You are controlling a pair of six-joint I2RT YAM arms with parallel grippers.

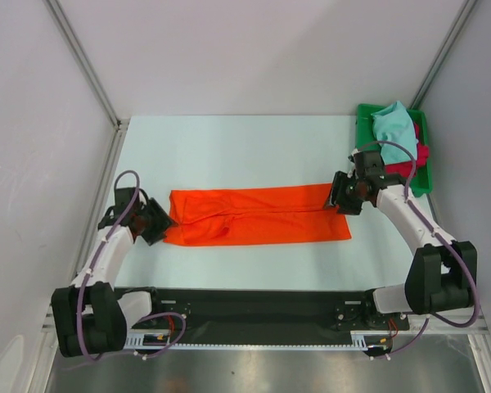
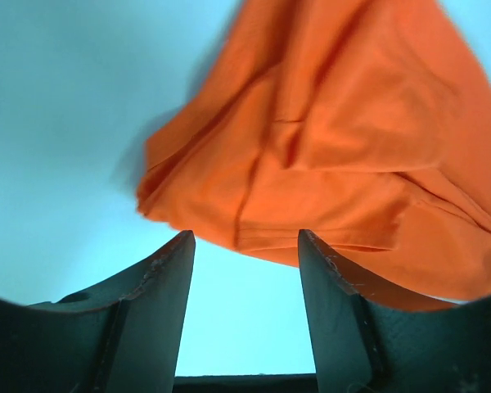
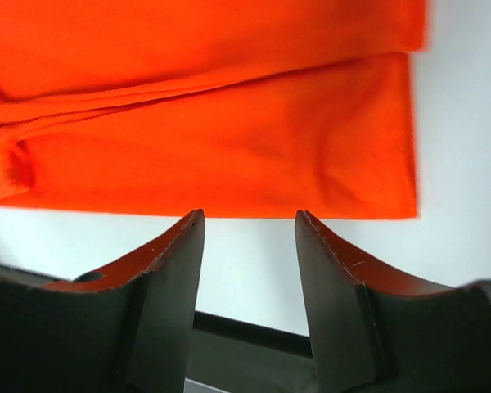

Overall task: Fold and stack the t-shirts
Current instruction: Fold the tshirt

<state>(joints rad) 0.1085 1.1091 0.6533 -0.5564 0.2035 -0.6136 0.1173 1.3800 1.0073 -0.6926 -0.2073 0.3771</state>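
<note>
Now the orange t-shirt [image 1: 258, 215] lies folded lengthwise; left gripper [image 1: 162, 223] and right gripper [image 1: 340, 195] gape empty at its ends; next, probably, a crosswise fold.

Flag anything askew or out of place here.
The orange t-shirt, folded into a long strip mid-table, is bunched and uneven at its left end, by the left gripper. The teal t-shirt and red t-shirt lie crumpled in the green tray, unfolded.

orange t-shirt [image 2: 344, 139] beyond open hand [image 2: 245, 246]
</note>
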